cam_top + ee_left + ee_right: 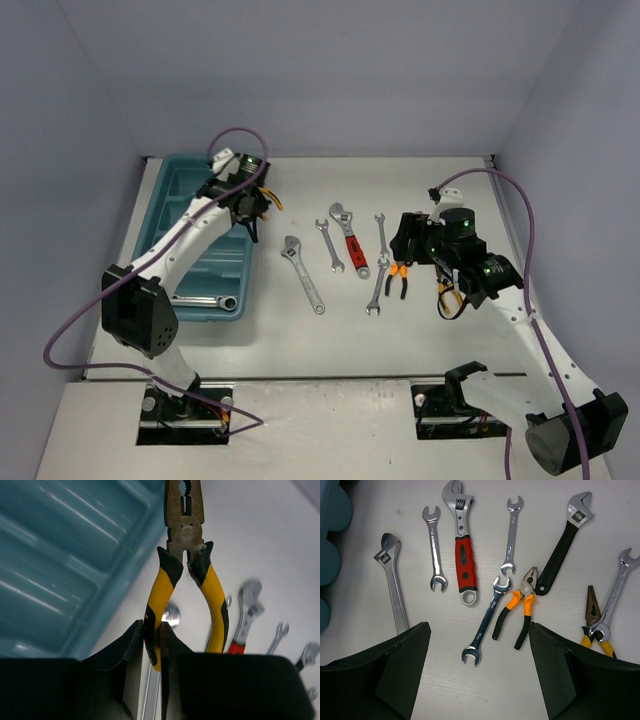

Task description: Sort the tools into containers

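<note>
The left gripper (159, 640) is clamped tight on one grip of the yellow-handled pliers (186, 555), and they hang with their long axis in line with the fingers, nose pointing straight away from the wrist. That nose sits right at the long rim of the teal tray (60, 555), on the side facing the loose tools. The tray itself lies by the worktop's left edge, its compartments running along that edge, and the nearest one already holds a combination wrench (212, 300) lying crosswise, ring end toward the right. Over on the right, the right gripper (479, 630) hovers with its fingers wide apart, gripping nothing, above the tools spread across the middle of the worktop. From left to right in the wrist view there is a silver adjustable wrench (392, 585), a small open-end wrench (434, 547), a red-handled adjustable wrench (462, 540), a slim double-ended wrench (510, 535) and a black-handled adjustable wrench (565, 545), most with jaws toward the far edge. Nearer lie a tilted spanner (485, 622) and the orange-handled pliers (520, 607), nose toward the far edge. Stamped marks on the shanks are too small to read.
</note>
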### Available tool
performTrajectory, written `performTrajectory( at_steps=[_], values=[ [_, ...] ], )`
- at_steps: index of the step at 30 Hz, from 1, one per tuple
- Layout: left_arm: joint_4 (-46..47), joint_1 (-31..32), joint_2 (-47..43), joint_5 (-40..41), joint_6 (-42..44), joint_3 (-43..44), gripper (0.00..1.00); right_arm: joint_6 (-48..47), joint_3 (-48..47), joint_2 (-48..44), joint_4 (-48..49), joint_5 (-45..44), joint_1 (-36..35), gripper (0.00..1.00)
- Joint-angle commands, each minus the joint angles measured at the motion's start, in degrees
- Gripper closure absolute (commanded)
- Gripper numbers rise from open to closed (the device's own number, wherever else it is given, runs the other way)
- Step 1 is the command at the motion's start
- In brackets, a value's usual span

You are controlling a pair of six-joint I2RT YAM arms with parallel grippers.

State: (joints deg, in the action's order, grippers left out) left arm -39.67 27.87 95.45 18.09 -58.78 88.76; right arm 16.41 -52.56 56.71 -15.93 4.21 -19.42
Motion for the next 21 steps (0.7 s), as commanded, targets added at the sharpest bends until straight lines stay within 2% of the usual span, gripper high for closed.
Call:
performTrajectory(
  at_steps=[1, 5, 10, 21],
  values=[
    [11.1, -7.4, 0.4, 1.3, 0.6, 4.2, 1.0, -0.9, -2.7, -2.2, 0.6, -1.2, 0.5, 0.23],
    [16.2, -14.5, 6.3, -1.7, 0.5, 8.7, 1.0, -3.7, -2.8, -4.0, -0.2, -1.3, 0.5, 0.22],
    [18.9, -18.3, 14.3, -3.1, -0.2, 14.3, 1.0, -4.8, -2.4, -5.2, -1.1, -2.8, 0.6, 0.21],
    [26.1, -22.2, 23.1, -2.3, -5.8, 18.0, 1.0, -5.6, -2.7, -4.5, -3.0, -5.8, 0.7, 0.2]
  ],
)
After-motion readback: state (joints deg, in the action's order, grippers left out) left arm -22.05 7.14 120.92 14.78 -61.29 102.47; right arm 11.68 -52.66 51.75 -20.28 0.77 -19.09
